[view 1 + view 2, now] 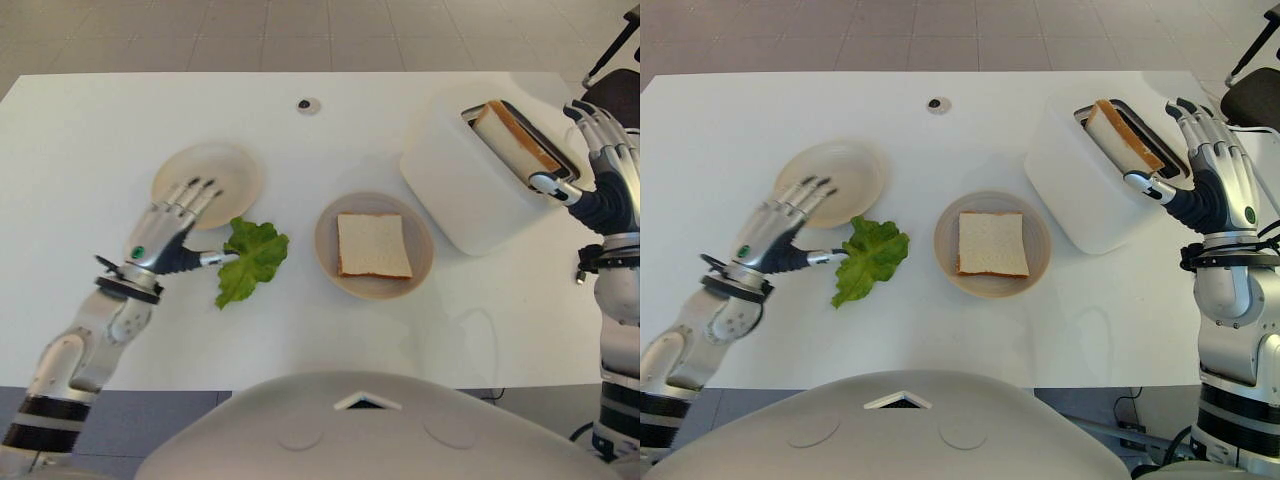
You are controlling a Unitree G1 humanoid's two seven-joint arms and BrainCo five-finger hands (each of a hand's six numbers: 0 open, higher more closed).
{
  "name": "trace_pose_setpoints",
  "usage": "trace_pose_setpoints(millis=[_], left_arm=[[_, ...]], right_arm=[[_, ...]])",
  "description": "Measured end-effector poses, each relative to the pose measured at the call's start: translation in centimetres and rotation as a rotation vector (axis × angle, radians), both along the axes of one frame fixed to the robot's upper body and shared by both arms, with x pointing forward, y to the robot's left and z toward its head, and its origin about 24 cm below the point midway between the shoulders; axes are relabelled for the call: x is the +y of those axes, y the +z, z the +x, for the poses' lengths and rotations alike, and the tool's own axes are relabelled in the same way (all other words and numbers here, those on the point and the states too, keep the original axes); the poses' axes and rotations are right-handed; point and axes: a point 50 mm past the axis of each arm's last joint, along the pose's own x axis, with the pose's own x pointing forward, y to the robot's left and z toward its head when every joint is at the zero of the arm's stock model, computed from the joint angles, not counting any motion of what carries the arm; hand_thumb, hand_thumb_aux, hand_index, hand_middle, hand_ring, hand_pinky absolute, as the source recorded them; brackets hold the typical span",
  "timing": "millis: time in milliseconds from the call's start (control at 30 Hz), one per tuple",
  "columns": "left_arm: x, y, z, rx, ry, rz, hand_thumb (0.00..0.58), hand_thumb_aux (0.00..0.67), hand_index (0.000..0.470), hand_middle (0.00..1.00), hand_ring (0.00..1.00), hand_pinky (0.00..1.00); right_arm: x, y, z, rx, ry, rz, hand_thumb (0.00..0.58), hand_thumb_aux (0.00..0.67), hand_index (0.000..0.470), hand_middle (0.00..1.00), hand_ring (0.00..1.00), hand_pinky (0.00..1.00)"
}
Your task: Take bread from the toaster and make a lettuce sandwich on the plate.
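A white toaster [470, 190] stands at the right of the table with a slice of bread [512, 140] sticking up from its slot. My right hand [1205, 170] is open just right of the toaster, thumb by the slot's near end. A tan plate [425, 250] in the middle holds one slice of bread [373, 245]. A green lettuce leaf [250, 260] lies on the table left of that plate. My left hand [170, 232] is open beside the leaf, its thumb tip above the leaf's left edge.
An empty tan plate [225, 165] sits behind my left hand, partly under its fingers. A small dark round object [306, 104] lies near the table's far edge. The table's near edge runs well below the lettuce.
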Motion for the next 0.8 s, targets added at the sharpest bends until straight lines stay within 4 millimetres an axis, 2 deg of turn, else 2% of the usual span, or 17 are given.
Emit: trace_pose_setpoints(millis=[33,67,133,167,200,567,700,800], left_arm=[[-0.3,-0.6,-0.1,0.029,-0.011,-0.002,0.363,0.260,0.182,0.00,0.00,0.00],[-0.3,-1.1,-0.1,0.053,-0.010,0.010,0.438,0.339,0.238,0.00,0.00,0.00],[-0.4,-1.9,-0.1,0.086,-0.017,0.027,0.491,0.407,0.286,0.00,0.00,0.00],[-0.5,-2.3,-0.2,0.099,-0.020,0.034,0.528,0.470,0.330,0.00,0.00,0.00],[-0.7,-3.1,-0.3,0.126,-0.026,0.046,0.580,0.659,0.463,0.00,0.00,0.00],[-1.4,-3.6,0.4,0.085,-0.046,0.051,0.580,0.670,0.470,0.00,0.00,0.00],[-3.1,-2.3,0.2,0.035,-0.080,-0.100,0.580,0.670,0.470,0.00,0.00,0.00],[-4.1,0.0,0.5,-0.058,-0.092,-0.256,0.580,0.670,0.470,0.00,0.00,0.00]], right_arm=[[0.0,0.0,0.0,0.000,0.003,0.000,0.000,0.000,0.000,0.00,0.00,0.00],[0.1,0.0,0.1,0.000,0.005,0.000,0.000,0.000,0.000,0.00,0.00,0.00],[0.1,0.1,0.2,-0.002,0.009,-0.001,0.000,0.000,0.000,0.00,0.00,0.00],[0.1,0.1,0.2,0.000,0.010,-0.002,0.000,0.000,0.000,0.00,0.00,0.00],[0.1,0.1,0.2,0.002,0.012,-0.002,0.000,0.000,0.000,0.00,0.00,0.00],[0.1,0.3,0.2,0.007,0.024,0.010,0.000,0.000,0.000,0.00,0.00,0.00],[0.2,0.3,0.2,0.003,0.031,0.007,0.000,0.000,0.000,0.00,0.00,0.00],[0.3,0.4,0.3,-0.004,0.037,0.007,0.000,0.000,0.000,0.00,0.00,0.00]])
